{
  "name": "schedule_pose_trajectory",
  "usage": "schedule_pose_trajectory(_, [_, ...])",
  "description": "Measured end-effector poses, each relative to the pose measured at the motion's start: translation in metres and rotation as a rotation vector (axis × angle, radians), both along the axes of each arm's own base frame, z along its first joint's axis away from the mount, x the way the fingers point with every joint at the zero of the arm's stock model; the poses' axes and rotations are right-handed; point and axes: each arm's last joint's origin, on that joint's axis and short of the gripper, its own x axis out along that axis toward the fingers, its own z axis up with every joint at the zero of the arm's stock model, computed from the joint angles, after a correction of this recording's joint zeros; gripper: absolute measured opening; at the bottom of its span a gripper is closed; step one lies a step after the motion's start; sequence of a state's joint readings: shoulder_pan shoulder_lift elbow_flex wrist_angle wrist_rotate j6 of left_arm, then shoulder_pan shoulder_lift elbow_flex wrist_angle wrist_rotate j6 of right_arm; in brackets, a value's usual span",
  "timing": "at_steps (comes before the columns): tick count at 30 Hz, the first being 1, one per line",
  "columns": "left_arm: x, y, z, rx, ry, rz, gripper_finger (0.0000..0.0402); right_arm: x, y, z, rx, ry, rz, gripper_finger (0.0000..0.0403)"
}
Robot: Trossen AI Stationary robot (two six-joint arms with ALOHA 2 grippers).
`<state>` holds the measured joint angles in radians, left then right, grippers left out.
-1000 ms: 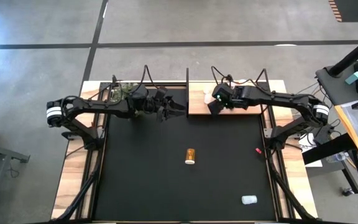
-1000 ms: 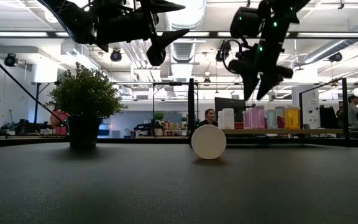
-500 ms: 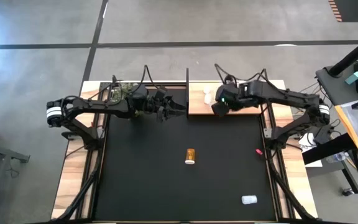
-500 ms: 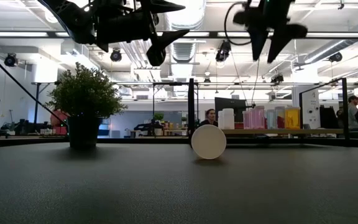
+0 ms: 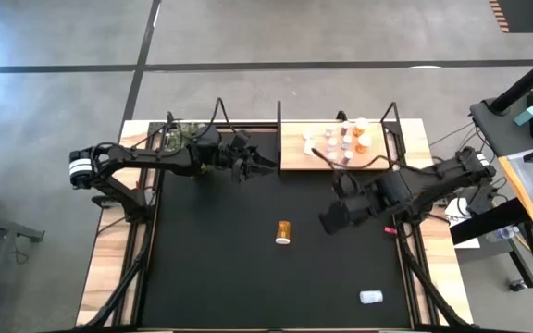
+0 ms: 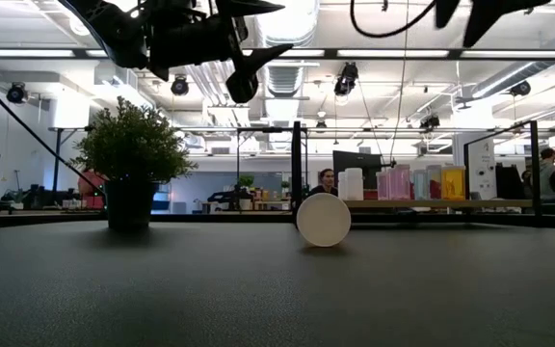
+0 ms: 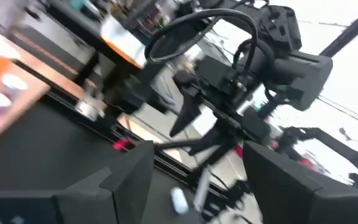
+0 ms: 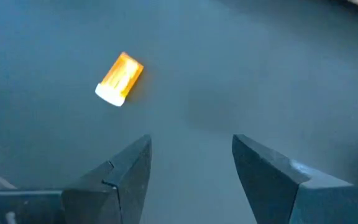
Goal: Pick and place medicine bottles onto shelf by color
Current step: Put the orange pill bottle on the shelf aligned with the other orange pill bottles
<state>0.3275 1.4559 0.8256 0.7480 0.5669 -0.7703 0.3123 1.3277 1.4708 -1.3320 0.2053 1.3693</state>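
An orange medicine bottle (image 5: 283, 231) with a white cap lies on its side on the black mat; the low view shows its cap (image 6: 323, 220) face on. A white bottle (image 5: 370, 297) lies near the front right. Several bottles (image 5: 345, 139) stand on the wooden shelf (image 5: 294, 153) at the far edge. My right gripper (image 5: 325, 223) hangs open above the mat, just right of the orange bottle (image 8: 120, 78), with nothing between its fingers (image 8: 129, 171). My left gripper (image 5: 265, 165) is open and empty, held high and about level, left of the shelf.
A potted plant (image 5: 181, 134) stands at the far left corner. A small red speck (image 5: 385, 225) lies by the mat's right edge. The shelf's black posts (image 5: 278, 120) rise at the far edge. Bare mat (image 5: 211, 268) spreads left of the orange bottle.
My right gripper has left the shelf, risen, and swung toward the table's near edge, turning as it went. It now hangs over the mat beside the orange bottle. The bottles on the shelf, covered by the arm before, now show.
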Motion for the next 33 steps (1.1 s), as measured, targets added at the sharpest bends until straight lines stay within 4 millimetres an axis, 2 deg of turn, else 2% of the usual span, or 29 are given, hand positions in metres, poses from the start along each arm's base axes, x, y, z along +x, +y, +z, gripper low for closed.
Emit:
schedule_pose_trajectory(6, [0.003,-0.022,-0.002,0.028,0.003,-0.181,0.0231,-0.011,0.032,-0.001,0.002,0.0,0.122,0.0215])
schedule_pose_trajectory(10, [0.007,-0.043,-0.002,0.02,0.004,-0.239,0.0231,-0.017,0.054,-0.005,-0.012,0.013,0.224,0.0215])
schedule_pose_trajectory(14, [0.01,-0.062,-0.002,-0.058,0.03,-0.254,0.0231,-0.023,0.074,-0.01,-0.039,0.035,0.354,0.0215])
schedule_pose_trajectory(18, [0.011,-0.078,-0.003,-0.035,0.027,-0.303,0.0231,-0.024,0.088,-0.018,-0.037,0.056,0.35,0.0215])
schedule_pose_trajectory(25, [0.009,-0.102,-0.012,0.348,-0.092,-0.456,0.0231,-0.024,0.112,-0.036,-0.075,0.113,0.425,0.0215])
schedule_pose_trajectory(33, [0.01,-0.103,-0.027,0.7,-0.08,-0.448,0.0231,-0.022,0.125,-0.048,-0.062,0.135,0.338,0.0215])
